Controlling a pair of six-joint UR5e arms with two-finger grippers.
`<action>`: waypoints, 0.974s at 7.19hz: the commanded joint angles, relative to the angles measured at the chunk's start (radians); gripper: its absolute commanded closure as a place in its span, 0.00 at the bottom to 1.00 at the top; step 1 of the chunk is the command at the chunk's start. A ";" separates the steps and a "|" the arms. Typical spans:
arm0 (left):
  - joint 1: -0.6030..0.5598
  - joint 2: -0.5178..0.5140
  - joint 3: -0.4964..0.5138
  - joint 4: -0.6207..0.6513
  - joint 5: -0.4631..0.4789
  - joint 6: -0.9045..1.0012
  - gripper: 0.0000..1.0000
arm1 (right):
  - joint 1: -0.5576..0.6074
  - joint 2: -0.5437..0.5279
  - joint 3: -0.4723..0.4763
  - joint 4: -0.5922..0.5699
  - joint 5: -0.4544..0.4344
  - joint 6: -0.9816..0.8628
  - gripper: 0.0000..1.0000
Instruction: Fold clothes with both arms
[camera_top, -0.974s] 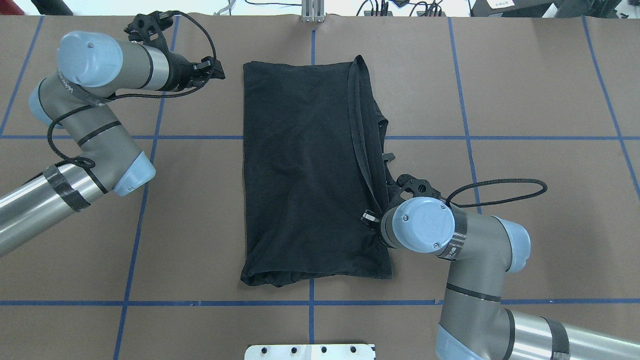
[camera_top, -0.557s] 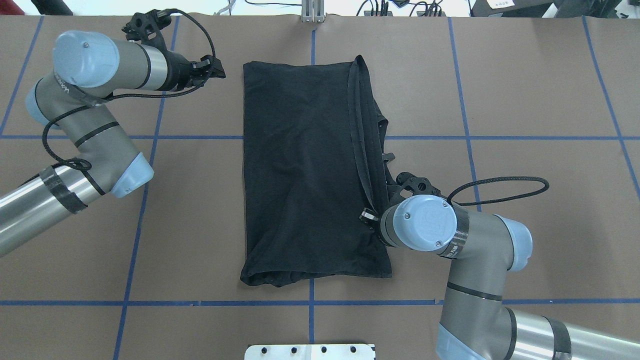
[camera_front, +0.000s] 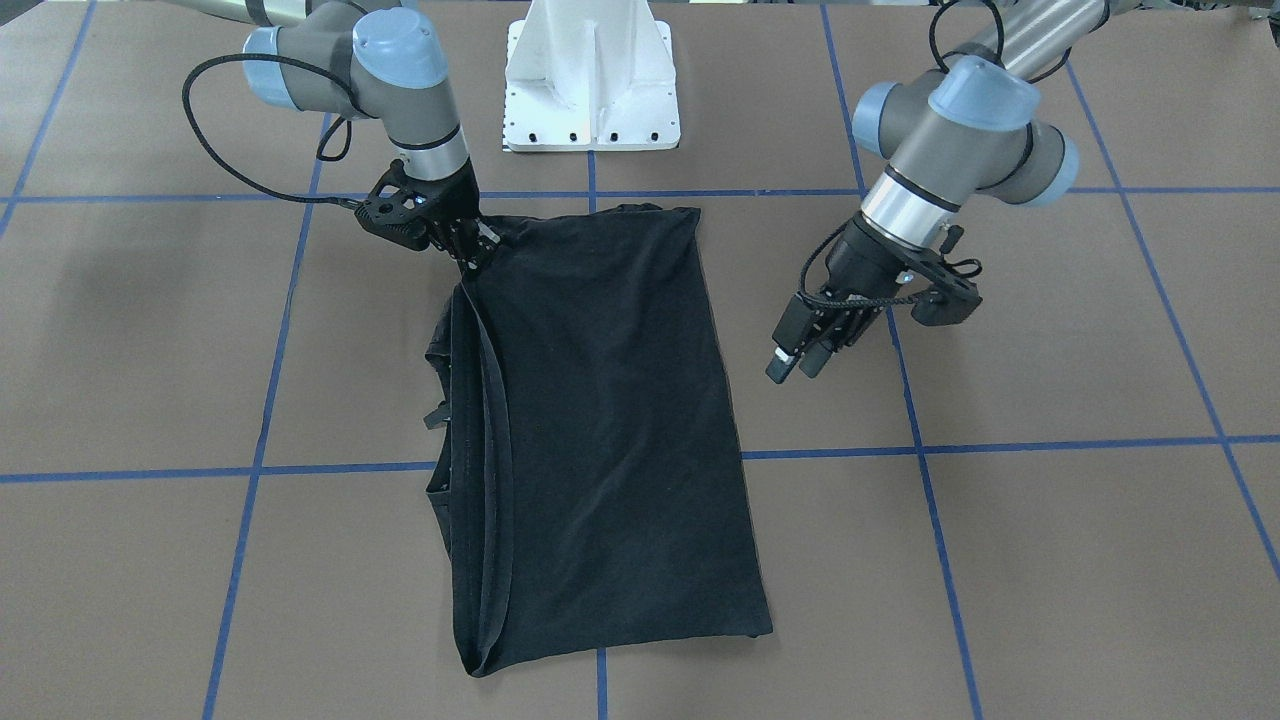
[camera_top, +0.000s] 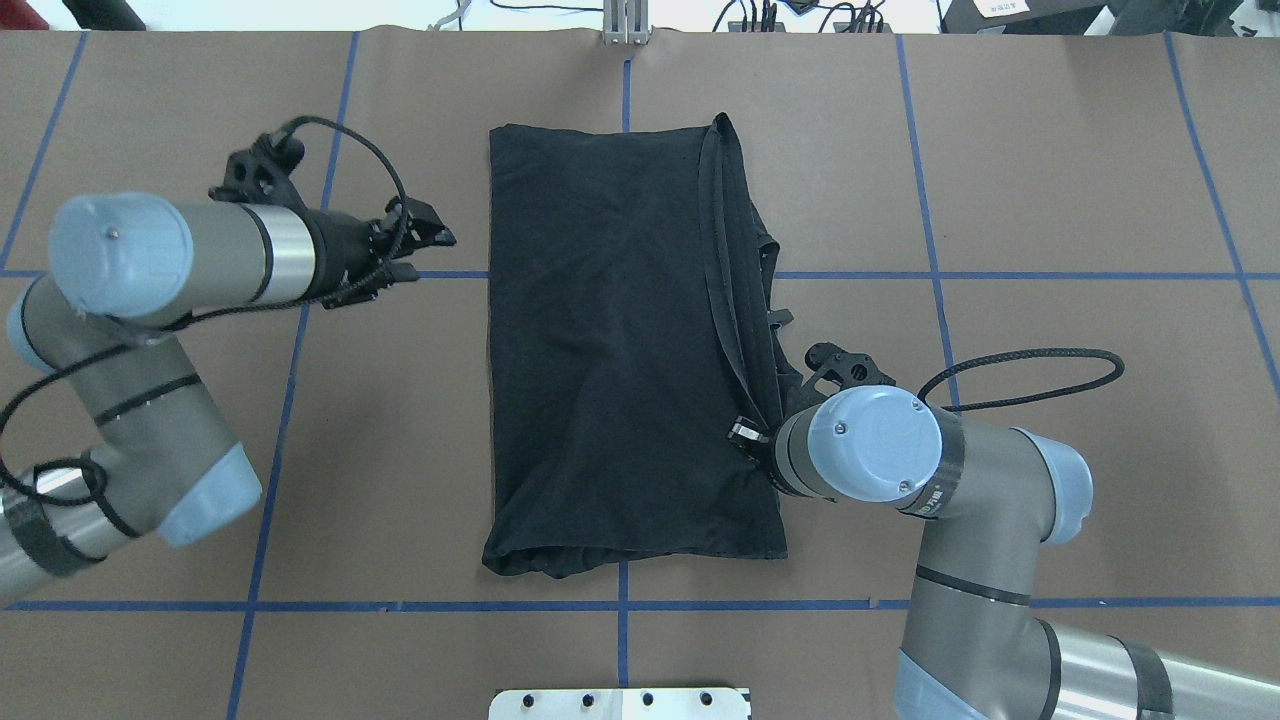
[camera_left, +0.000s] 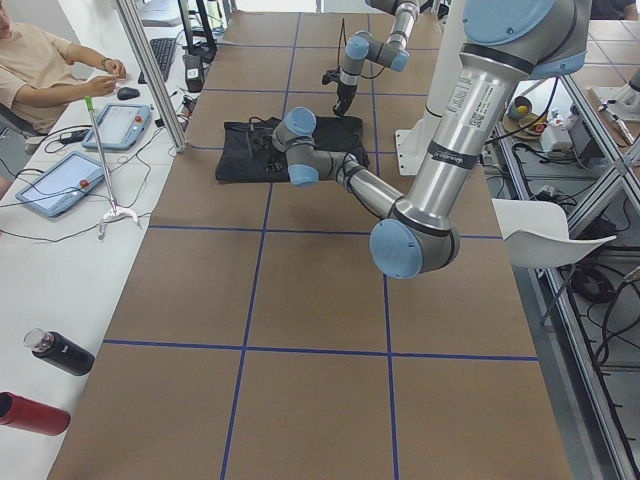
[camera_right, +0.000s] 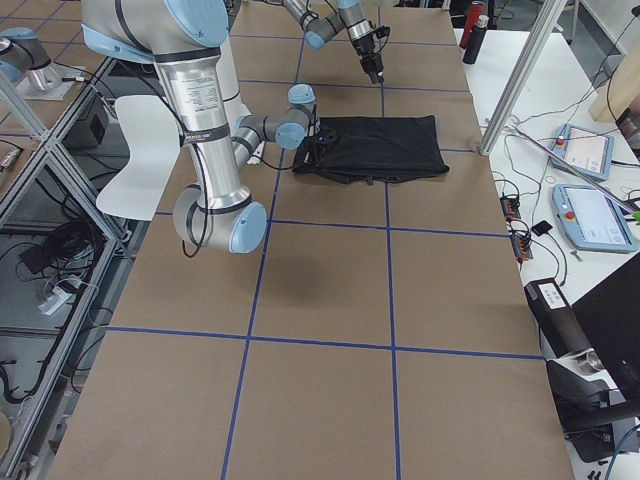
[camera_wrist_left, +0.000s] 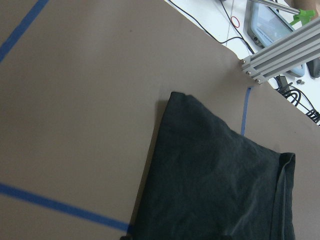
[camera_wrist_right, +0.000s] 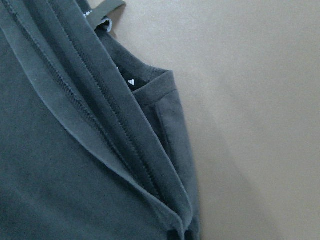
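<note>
- T-shirt (camera_top: 600, 330): it is black and folded into a long shape. It lies flat in the middle of the brown table (camera_top: 1050, 180).
- Its long way runs from the robot's side of the table straight out to the far side.
- The folded edges, with their seams, are stacked along the side by the right arm (camera_top: 870, 445). The other long side is smooth.
- The right gripper (camera_front: 478, 252) points down at that stacked edge, near the corner closest to the robot. It looks pinched tight on the cloth there.
- The right arm bends at the elbow and stands over that corner.
- The left gripper (camera_front: 797, 362) is beside the smooth side and does not touch the shirt. It tilts down toward the shirt. Its fingers are partly open and hold nothing.
- The left arm (camera_top: 200, 250) reaches in from the side with its wrist tilted steeply down.
- Blue lines (camera_top: 1000, 275) cross the table in big squares.
</note>
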 joint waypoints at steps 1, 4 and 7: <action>0.221 0.051 -0.144 0.182 0.164 -0.205 0.34 | -0.001 -0.025 0.027 0.003 0.011 0.000 1.00; 0.433 0.102 -0.152 0.183 0.265 -0.355 0.45 | -0.005 -0.022 0.021 0.009 0.011 0.000 1.00; 0.475 0.099 -0.151 0.183 0.264 -0.400 0.51 | -0.005 -0.020 0.023 0.009 0.011 0.002 1.00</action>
